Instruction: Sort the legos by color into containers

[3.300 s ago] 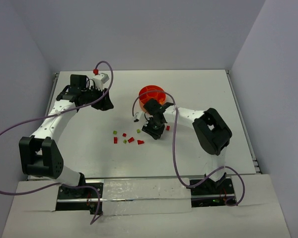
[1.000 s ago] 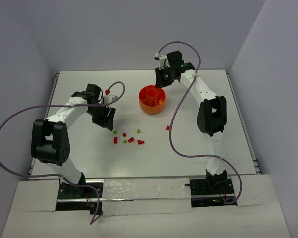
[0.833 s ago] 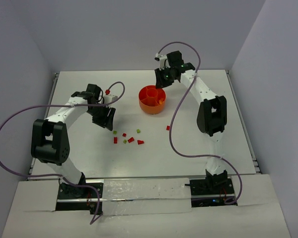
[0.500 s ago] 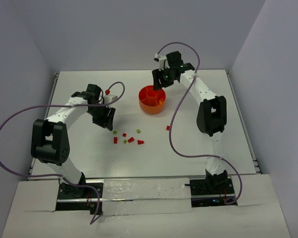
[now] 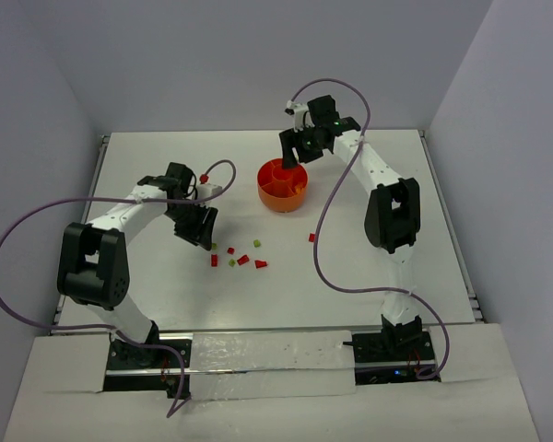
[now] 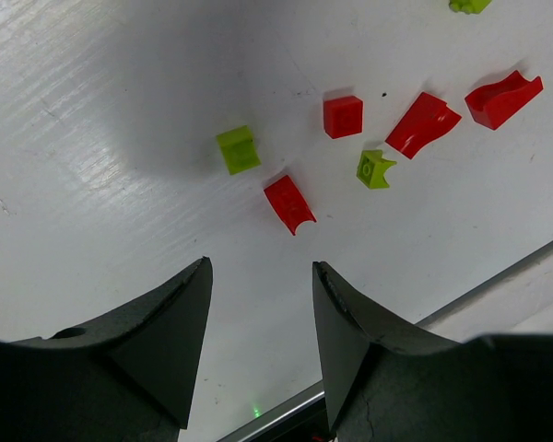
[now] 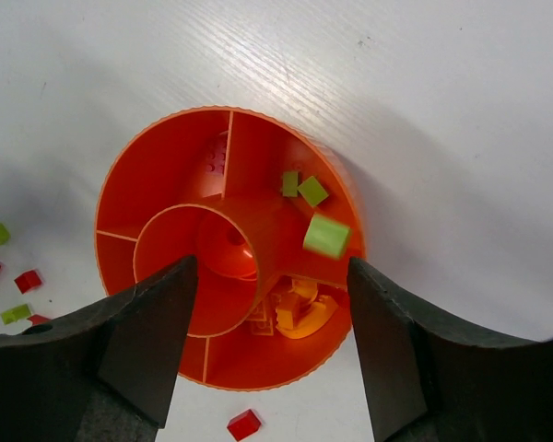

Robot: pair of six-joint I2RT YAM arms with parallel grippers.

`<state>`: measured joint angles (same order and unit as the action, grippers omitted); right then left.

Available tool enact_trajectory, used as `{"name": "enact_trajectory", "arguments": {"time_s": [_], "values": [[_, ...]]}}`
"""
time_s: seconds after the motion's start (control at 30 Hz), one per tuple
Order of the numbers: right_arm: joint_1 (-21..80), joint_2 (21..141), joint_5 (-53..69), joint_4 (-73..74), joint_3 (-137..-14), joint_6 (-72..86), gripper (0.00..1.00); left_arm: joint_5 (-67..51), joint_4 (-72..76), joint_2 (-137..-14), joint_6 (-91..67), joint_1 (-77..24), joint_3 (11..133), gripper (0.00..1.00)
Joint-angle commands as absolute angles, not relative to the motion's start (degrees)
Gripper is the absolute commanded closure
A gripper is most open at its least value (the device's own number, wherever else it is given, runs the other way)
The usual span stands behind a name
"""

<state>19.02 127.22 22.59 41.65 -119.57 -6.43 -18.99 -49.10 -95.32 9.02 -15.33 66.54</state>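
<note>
Fingers of the right gripper [image 7: 269,267] stand wide apart above the orange bowl [image 5: 271,199] at the far middle of the tabletop [image 5: 396,184]. A second ago they were nearly closed, so they have just let go. A green brick [image 7: 326,236] shows at the bowl's right side, over the compartment that already holds two smaller-looking green pieces [image 7: 300,188]. Whether it is falling or resting on the rim I cannot tell. Yellow-orange pieces [image 7: 300,308] lie in the neighbouring compartment. This looks like one more green lego sorted. The left gripper [image 6: 262,267] has edged nearer the loose legos [image 5: 238,258], which lie scattered on the tabletop in front of the bowl, with one red piece [image 5: 311,238] off to the right. Its fingers are about half apart with nothing between them, hovering just beside a red curved brick [image 6: 289,203] and a green block [image 6: 238,149]. Several red and green legos remain to be collected.
</note>
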Motion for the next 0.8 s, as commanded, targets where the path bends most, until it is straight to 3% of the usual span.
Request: {"name": "enact_trajectory", "arguments": {"time_s": [0.0,0.43,0.57,0.7,0.77], "values": [[19.89,124.31,23.12,42.13,-120.29,-6.71,0.26,-18.54,-47.9,-92.43,8.0,-15.47,66.45,0.43],[20.92,123.14,21.28,42.8,-122.07,-6.25,0.24,-20.03,-47.63,-92.72,7.2,-15.81,66.18,0.45],[20.74,122.17,19.78,42.45,-122.69,-5.01,0.17,-20.17,-48.49,-93.08,7.71,-17.84,65.65,0.45],[20.31,120.48,18.03,41.9,-122.73,-4.22,0.03,-18.75,-49.21,-94.17,7.01,-20.73,65.74,0.45],[19.9,119.72,17.53,41.84,-122.66,-4.22,0.02,-18.23,-49.72,-95.54,6.34,-21.46,66.32,0.45]]}}
